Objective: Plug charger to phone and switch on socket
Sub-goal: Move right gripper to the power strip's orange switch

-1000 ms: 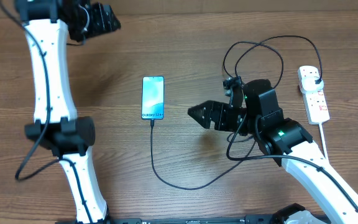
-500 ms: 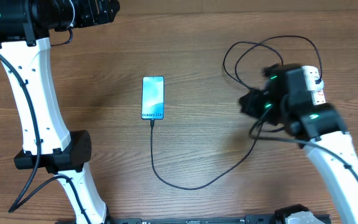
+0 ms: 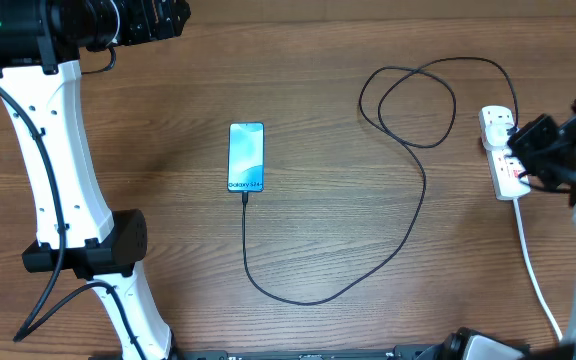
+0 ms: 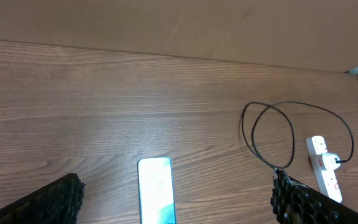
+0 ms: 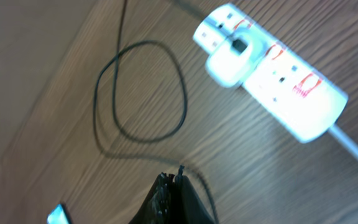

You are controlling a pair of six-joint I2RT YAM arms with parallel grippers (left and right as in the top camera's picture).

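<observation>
One phone [image 3: 247, 157], one charger [image 3: 245, 240] and one socket [image 3: 504, 152] on one table [image 3: 318, 80].

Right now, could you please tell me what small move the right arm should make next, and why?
Probably bring the right gripper onto the socket's red switch beside the adapter and press. The charger already meets the phone's bottom edge and its adapter sits in the socket, while the closed jaws are not yet on the switches.
</observation>
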